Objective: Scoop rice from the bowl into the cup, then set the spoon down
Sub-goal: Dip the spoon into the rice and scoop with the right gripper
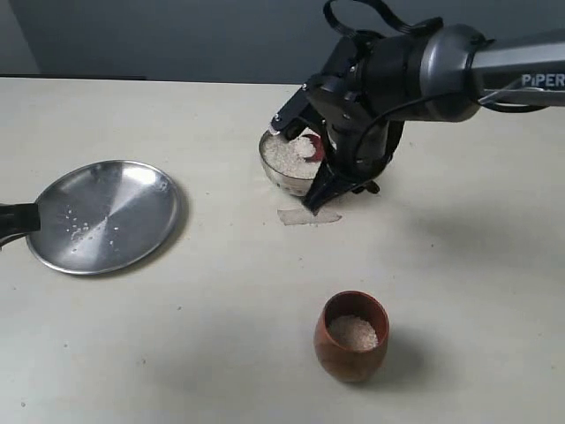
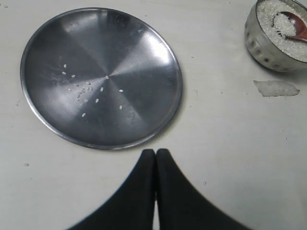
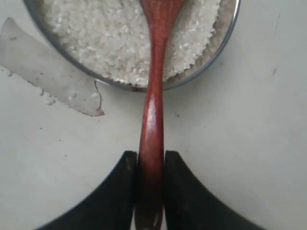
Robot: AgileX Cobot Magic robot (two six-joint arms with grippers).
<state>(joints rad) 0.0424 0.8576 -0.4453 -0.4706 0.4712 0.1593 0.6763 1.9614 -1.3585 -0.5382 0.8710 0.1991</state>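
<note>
Right wrist view: your right gripper (image 3: 151, 165) is clamped on the spoon (image 3: 152, 108), one finger on each side of the slim handle near its end. The handle crosses the rim of the steel bowl (image 3: 213, 55) and the spoon's front end is down in the rice (image 3: 105, 38). A torn pale scrap (image 3: 48, 72) lies flat on the table (image 3: 240, 143), its edge just beside the bowl. Left wrist view: your left gripper (image 2: 156, 154) has its fingers pressed together with nothing between them, sitting just off the edge of the flat steel plate (image 2: 103, 48). A few loose grains (image 2: 81, 91) are scattered on the plate. The bowl is at the corner of this view, well apart from the plate, and the spoon's oval end sits in it with rice heaped on it. Exterior view: the right arm (image 1: 459, 62) reaches in from the right and leans over the bowl, hiding most of the spoon; only a bit of red wood shows at the rice. The wooden cup (image 1: 351, 340) stands upright nearer the camera, apart from the bowl, with some rice already inside. The plate is far left, with the left gripper at its edge.
</note>
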